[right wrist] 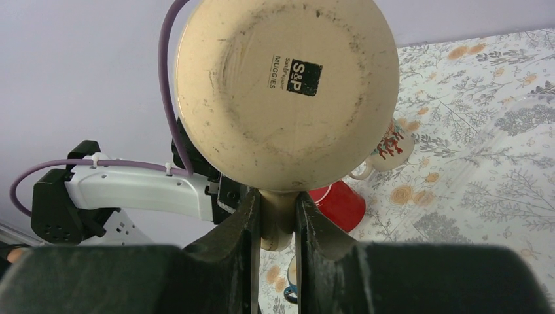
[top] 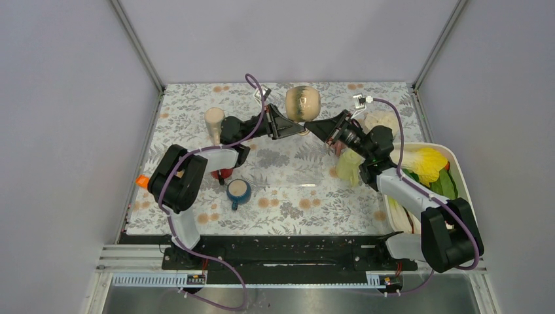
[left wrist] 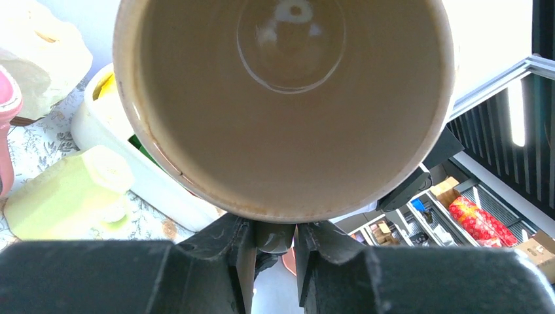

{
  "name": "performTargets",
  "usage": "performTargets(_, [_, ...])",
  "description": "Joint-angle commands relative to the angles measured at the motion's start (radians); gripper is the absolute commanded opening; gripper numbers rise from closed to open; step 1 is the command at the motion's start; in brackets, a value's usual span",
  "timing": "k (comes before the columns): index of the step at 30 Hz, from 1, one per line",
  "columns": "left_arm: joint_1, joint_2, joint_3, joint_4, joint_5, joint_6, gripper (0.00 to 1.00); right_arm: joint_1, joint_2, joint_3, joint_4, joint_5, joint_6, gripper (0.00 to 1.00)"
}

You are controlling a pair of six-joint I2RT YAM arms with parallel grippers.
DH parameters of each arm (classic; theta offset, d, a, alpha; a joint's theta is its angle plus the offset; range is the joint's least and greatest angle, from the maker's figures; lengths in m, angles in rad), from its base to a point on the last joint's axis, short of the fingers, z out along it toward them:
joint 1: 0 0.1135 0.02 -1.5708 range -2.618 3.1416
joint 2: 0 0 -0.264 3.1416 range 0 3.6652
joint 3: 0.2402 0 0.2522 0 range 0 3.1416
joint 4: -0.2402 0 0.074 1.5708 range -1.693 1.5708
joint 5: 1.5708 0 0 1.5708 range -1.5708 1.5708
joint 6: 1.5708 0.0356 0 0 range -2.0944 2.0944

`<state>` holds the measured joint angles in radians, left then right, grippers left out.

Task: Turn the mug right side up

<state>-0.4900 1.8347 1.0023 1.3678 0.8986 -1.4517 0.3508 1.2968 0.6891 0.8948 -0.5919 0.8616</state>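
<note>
A tan mug (top: pixel 302 103) hangs in the air above the back of the table, lying on its side. Its mouth faces my left wrist camera, which looks into the empty mug (left wrist: pixel 288 111). Its stamped base faces my right wrist camera as the mug (right wrist: pixel 288 91). My left gripper (top: pixel 298 129) comes in from the left, with both fingers of that gripper (left wrist: pixel 275 235) against the handle from the mouth side. My right gripper (top: pixel 314 125) comes in from the right, and this gripper (right wrist: pixel 277 216) is shut on the same handle from the base side.
On the floral cloth stand a blue cup (top: pixel 238 191), a red mug (top: pixel 222 173) and a cream mug (top: pixel 214 124). A white basket (top: pixel 458 171) of leafy vegetables sits at the right, with a pale green object (top: pixel 350 167) beside it. An orange object (top: pixel 142 181) lies at the left edge.
</note>
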Motion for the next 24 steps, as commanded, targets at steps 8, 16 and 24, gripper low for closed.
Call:
performTargets(8, [0.032,-0.109,0.017,-0.273,-0.051,0.175,0.00,0.011,-0.019,0.024,0.060,-0.005,-0.095,0.00])
performTargets(16, [0.068,-0.144,-0.005,-0.243,-0.087,0.129,0.00,0.013,0.005,0.025,0.049,-0.014,-0.099,0.00])
performTargets(24, [0.078,-0.163,-0.032,-0.187,-0.114,0.081,0.00,0.023,0.013,0.013,0.081,-0.010,-0.075,0.00])
